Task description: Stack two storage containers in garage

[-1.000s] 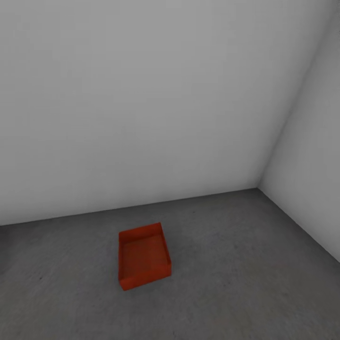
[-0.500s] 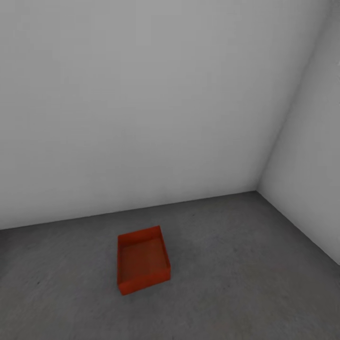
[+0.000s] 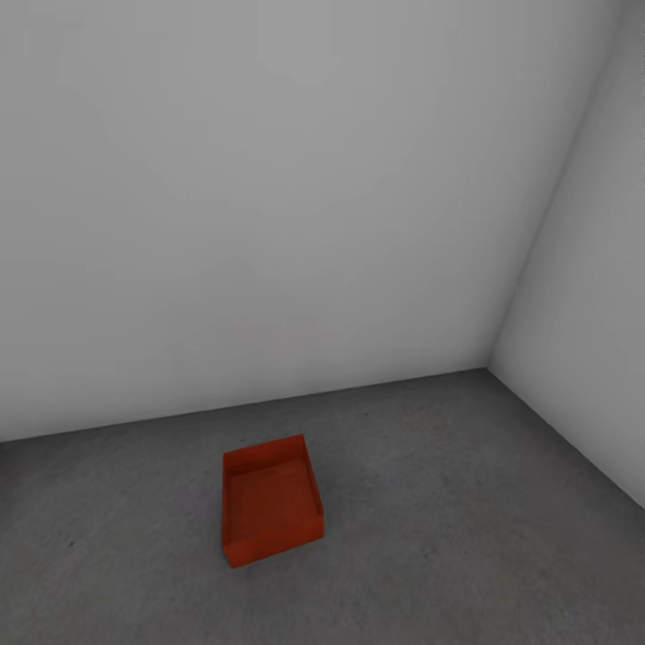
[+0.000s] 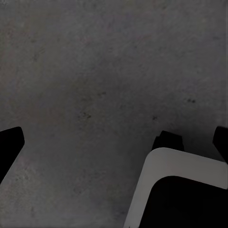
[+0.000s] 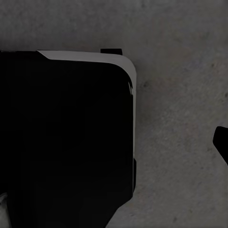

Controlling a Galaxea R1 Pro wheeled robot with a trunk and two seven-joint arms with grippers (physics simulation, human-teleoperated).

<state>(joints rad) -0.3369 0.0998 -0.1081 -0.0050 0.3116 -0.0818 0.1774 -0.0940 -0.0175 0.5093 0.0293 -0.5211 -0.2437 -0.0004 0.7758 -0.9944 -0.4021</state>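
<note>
One orange-red open-top storage container (image 3: 271, 502) sits empty on the dark grey concrete floor (image 3: 448, 502) of the garage, a little out from the grey-white back wall (image 3: 269, 224). The second container is out of view. In the left wrist view my left gripper (image 4: 116, 142) hangs over bare concrete with its dark fingertips (image 4: 9, 147) far apart, open and holding nothing. In the right wrist view my right gripper (image 5: 114, 147) shows one dark fingertip (image 5: 221, 142) at the picture's edge; it is open and holds nothing.
The back wall meets a side wall (image 3: 591, 340) in a corner at the right. Concrete stretches all round the container. My own base shows as a white-edged dark body in the left wrist view (image 4: 180, 190) and in the right wrist view (image 5: 66, 137).
The whole head picture has slid slightly downward, so the camera has moved. The container lies still on the floor.
</note>
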